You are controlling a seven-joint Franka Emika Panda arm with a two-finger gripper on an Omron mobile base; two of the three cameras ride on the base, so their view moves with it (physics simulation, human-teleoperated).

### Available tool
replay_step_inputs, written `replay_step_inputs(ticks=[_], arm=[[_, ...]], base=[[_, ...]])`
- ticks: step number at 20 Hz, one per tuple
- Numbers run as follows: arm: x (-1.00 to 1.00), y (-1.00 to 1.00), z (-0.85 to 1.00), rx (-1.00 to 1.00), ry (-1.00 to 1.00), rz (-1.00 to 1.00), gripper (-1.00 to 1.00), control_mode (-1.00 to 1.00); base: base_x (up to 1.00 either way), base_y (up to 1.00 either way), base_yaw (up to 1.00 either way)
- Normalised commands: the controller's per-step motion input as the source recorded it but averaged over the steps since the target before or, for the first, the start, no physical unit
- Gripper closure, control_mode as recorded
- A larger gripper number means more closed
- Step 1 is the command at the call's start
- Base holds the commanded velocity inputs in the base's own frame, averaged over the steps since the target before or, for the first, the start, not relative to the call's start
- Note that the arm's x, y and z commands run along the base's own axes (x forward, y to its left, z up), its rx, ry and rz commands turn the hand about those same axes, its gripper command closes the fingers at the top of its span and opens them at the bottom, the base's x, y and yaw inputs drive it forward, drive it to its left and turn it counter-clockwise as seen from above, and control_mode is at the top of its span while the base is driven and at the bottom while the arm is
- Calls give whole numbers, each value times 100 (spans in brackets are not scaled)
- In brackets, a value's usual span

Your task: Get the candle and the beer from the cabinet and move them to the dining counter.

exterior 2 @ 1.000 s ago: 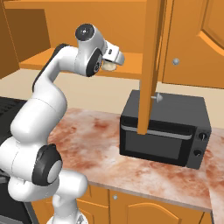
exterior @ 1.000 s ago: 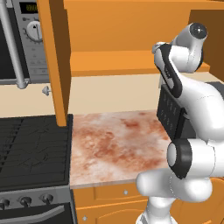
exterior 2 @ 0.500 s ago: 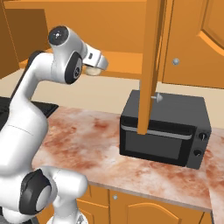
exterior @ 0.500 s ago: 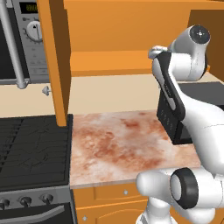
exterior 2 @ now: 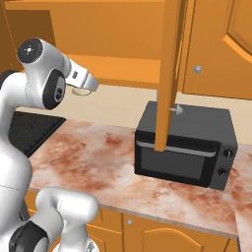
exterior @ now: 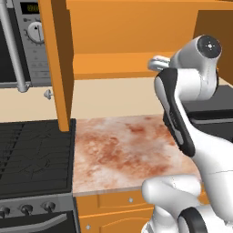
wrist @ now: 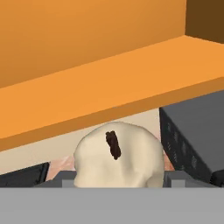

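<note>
**Candle held up by the cabinet**

Up near the cabinet point(exterior 2: 123, 34), the gripper point(exterior 2: 81, 90) holds the candle point(wrist: 119, 154). From the hand camera, the candle is a lumpy cream blob with a small dark wick on top. It sits between the two light grey fingers point(wrist: 65, 178), one on each side, so the gripper is closed on it. From the right base camera, only a bit of cream candle point(exterior 2: 80, 91) peeks out under the white hand.

The cabinet is open. One door point(exterior: 58, 63) sticks out toward the camera on the left, edge on, and it has a small silver knob point(exterior: 47, 94). Another open door point(exterior 2: 170, 74) hangs in front of the microwave point(exterior 2: 186, 144) in the right base camera. The cabinet shelf point(wrist: 105, 87) is orange and sits just past the candle in the hand camera. I cannot see any bottle on it.

Below the arm is a marbled worktop point(exterior: 123, 152), red-brown and cream. The black microwave stands on it, to the right. A black stove point(exterior: 34, 157) is just left of the worktop, touching it. Above the stove is a grey oven point(exterior: 27, 41) with a long silver handle point(exterior: 11, 50).

The arm point(exterior: 191, 91) bends up high, and the candle is in the air, not touching the shelf or the worktop.
</note>
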Motion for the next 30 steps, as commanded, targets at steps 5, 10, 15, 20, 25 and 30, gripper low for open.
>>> replay_step_inputs(ticks=[5,10,15,20,25,30], arm=[[-63,45,-22,5,0,0,100,-100],[-56,38,-43,3,-8,0,100,-100],[-39,30,-47,10,-4,-4,100,-100],[-11,1,-5,8,-1,-1,100,-100],[0,0,0,0,0,0,100,-100],[0,0,0,0,0,0,100,-100]], base=[[0,0,0],[0,0,0],[0,0,0],[0,0,0],[0,0,0],[0,0,0]])
